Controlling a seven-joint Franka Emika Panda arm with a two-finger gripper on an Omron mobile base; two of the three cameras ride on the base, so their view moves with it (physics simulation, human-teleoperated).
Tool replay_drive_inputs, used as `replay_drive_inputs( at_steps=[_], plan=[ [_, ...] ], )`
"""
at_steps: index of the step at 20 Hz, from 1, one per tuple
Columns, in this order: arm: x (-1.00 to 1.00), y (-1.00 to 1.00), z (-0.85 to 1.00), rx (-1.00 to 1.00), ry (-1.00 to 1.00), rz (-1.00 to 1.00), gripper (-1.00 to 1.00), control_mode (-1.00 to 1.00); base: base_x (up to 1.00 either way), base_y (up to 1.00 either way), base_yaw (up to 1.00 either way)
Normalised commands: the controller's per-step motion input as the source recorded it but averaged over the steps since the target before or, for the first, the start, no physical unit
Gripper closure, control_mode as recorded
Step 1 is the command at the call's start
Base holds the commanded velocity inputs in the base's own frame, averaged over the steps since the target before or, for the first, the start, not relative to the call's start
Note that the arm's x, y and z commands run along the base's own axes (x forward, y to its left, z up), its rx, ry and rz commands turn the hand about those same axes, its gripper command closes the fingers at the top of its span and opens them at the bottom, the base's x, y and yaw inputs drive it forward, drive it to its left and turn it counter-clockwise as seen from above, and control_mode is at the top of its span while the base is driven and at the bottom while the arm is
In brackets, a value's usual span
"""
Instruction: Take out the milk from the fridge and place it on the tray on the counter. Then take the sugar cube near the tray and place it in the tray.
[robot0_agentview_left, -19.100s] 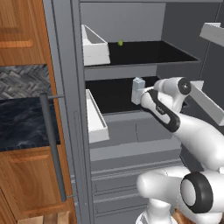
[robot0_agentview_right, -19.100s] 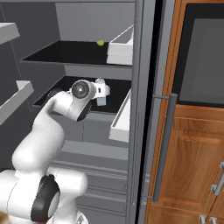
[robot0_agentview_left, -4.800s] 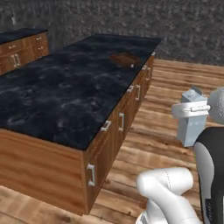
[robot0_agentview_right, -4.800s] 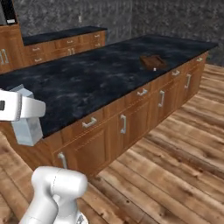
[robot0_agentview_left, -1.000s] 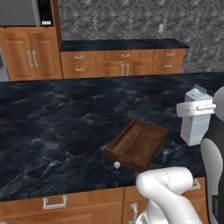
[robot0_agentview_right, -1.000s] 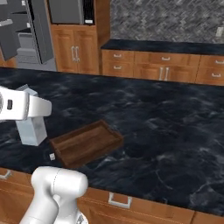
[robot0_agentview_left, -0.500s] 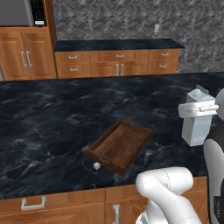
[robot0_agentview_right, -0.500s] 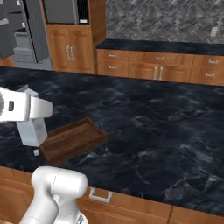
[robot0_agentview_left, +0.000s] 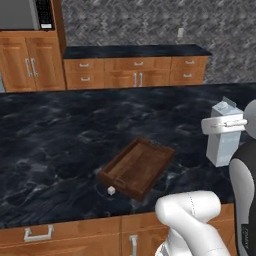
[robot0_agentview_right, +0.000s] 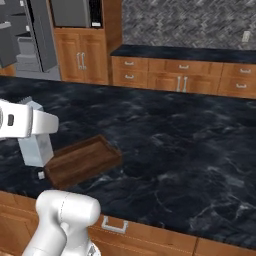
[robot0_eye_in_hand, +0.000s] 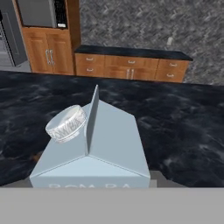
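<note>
My gripper (robot0_agentview_left: 223, 128) is shut on the milk (robot0_agentview_left: 225, 150), a pale bluish gabled carton held upright above the right side of the black counter (robot0_agentview_left: 60, 130). The hand view looks down on the milk's gabled top and round cap (robot0_eye_in_hand: 66, 123); the fingertips are hidden under it. The dark-brown tray (robot0_agentview_left: 119, 159) lies on the counter, lower and to the left of the carton. A tiny white sugar cube (robot0_agentview_left: 111, 190) sits just off the tray's near corner. From the right base, the milk (robot0_agentview_right: 36, 150) hangs beside the tray (robot0_agentview_right: 85, 172), with the sugar cube (robot0_agentview_right: 41, 175) below it. The grey fridge (robot0_agentview_right: 22, 37) stands far left.
A back run of orange-brown cabinets (robot0_agentview_left: 135, 72) with a black top lines the stone wall. A microwave (robot0_agentview_left: 22, 14) sits over the tall cabinets at upper left. The counter's front edge with silver drawer handles (robot0_agentview_left: 37, 232) lies close to the base.
The whole picture has shifted because the base has driven on: tray and sugar cube now sit further left in both base views. The milk stays in the gripper.
</note>
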Motion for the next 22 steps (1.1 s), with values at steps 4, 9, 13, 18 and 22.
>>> replay_drive_inputs(
  at_steps=[4,9,13,18,22],
  plan=[
    [0.0,0.0,0.0,0.0,0.0,0.0,1.0,1.0,0.15,0.0,0.18],
    [0.0,0.0,0.0,0.0,0.0,0.0,1.0,1.0,0.21,0.0,0.11],
    [0.0,0.0,0.0,0.0,0.0,0.0,1.0,1.0,0.26,0.02,0.06],
    [0.82,0.17,-0.33,0.0,-0.06,0.09,1.0,-1.0,0.0,0.0,0.0],
    [0.83,0.12,-0.5,0.0,-0.06,0.15,1.0,-1.0,0.0,0.0,0.0]
  ],
)
